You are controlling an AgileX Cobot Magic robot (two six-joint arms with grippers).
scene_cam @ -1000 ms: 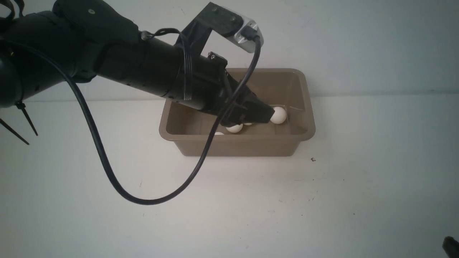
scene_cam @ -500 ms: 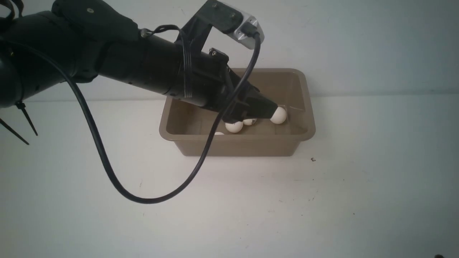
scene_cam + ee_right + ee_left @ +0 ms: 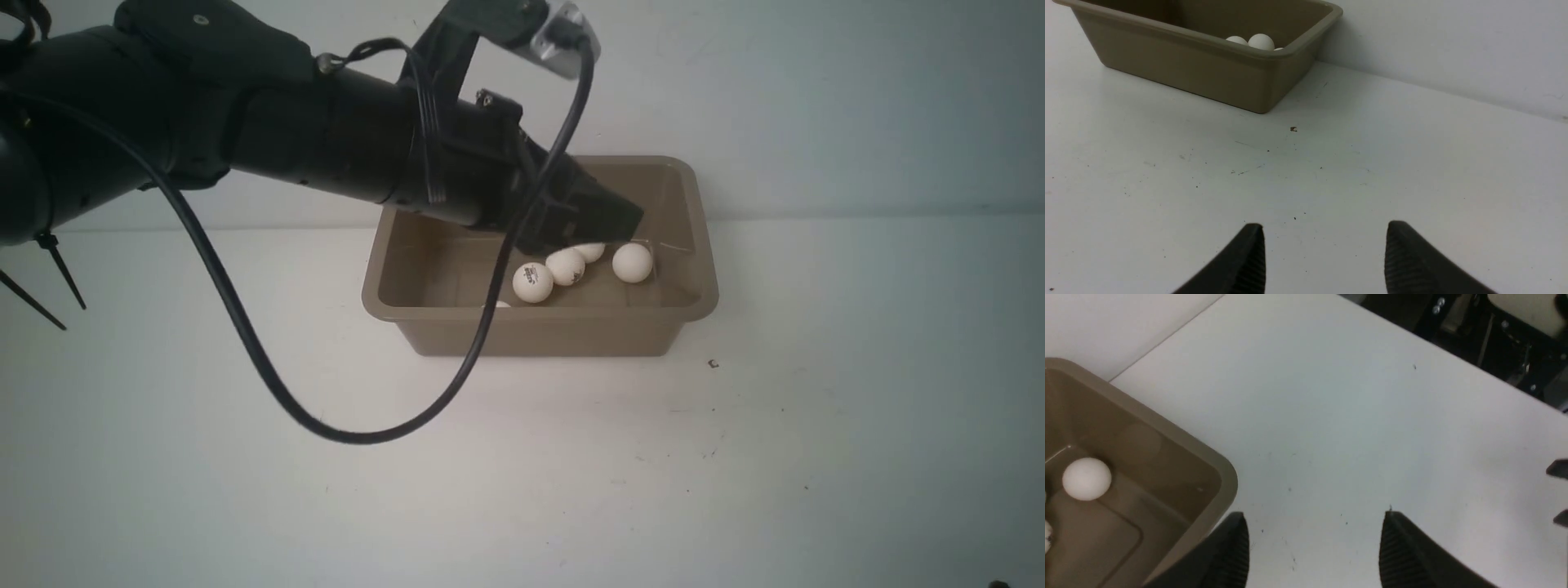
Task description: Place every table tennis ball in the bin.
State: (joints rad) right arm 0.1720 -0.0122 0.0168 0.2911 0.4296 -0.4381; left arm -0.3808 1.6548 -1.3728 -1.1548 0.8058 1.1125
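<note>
The bin [image 3: 690, 245] stands at the far middle of the counter [image 3: 735, 474], near the back wall, its long axis running left to right across the robot's front. The left arm [image 3: 245, 139] reaches over it from the left, and the left pincer [image 3: 608, 220] hangs above the bin's right half, well above the balls, tips aimed toward the right end wall. Its fingers [image 3: 1229, 555] stand apart with bare counter showing between them in the left wrist view — it has hold of nothing. The right pincer [image 3: 1325, 261] sits low over the near right of the counter, well apart from the bin, also parted and empty.

The table tennis balls [image 3: 565, 266] lie inside the bin: three in a loose row, one [image 3: 632, 262] off to their right, and a sliver of a fifth [image 3: 498, 305] behind the near rim. No ball shows on the counter. So nothing lies ahead of either pincer to fetch — the left is by far the nearer to the bin, and, as I judge it, needs only to move clear.
</note>
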